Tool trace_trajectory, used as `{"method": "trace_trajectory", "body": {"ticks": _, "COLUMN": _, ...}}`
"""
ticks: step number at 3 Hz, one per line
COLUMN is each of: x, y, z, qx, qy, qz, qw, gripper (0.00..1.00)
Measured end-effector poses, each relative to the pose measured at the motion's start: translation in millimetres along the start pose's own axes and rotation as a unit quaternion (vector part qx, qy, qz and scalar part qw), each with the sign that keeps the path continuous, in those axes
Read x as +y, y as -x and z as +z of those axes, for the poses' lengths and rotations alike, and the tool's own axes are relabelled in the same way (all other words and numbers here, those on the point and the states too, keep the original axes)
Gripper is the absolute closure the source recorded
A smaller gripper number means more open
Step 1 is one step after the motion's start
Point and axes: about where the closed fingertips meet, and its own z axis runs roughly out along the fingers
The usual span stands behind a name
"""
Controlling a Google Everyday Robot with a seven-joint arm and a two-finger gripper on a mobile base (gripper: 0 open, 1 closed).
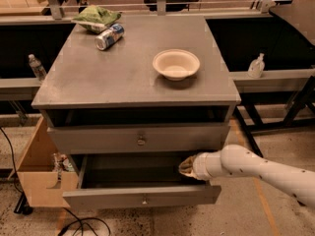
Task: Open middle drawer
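The grey cabinet stands on a speckled floor between dark benches. On its top sit a pale bowl, a can lying on its side, and a crumpled green bag at the back. Below the top, the upper drawer is closed. The middle drawer beneath it is pulled well out, its small knob facing me and its dark inside open to view. The white arm reaches in from the right. The gripper is at the drawer's right side, over its inside. Whether the claw is apart or together, I cannot tell. A cardboard box sits to the left.
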Motion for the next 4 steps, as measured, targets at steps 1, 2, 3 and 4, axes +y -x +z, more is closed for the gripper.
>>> {"method": "trace_trajectory", "body": {"ticks": 1, "x": -17.7, "y": -21.4, "z": 42.6, "qx": 0.009, "qy": 0.001, "qz": 0.000, "qw": 1.0000, "gripper": 1.00}}
{"method": "trace_trajectory", "body": {"ticks": 2, "x": -28.7, "y": -41.1, "z": 73.4, "qx": 0.014, "qy": 0.002, "qz": 0.005, "qw": 0.9999, "gripper": 1.00}}
{"method": "trace_trajectory", "body": {"ticks": 3, "x": -28.7, "y": -48.5, "z": 82.4, "qx": 0.014, "qy": -0.004, "qz": 0.009, "qw": 0.9999, "gripper": 1.00}}
{"method": "trace_trajectory", "body": {"ticks": 4, "x": -19.4, "y": -42.5, "z": 76.4, "qx": 0.011, "qy": -0.010, "qz": 0.006, "qw": 0.9999, "gripper": 1.00}}
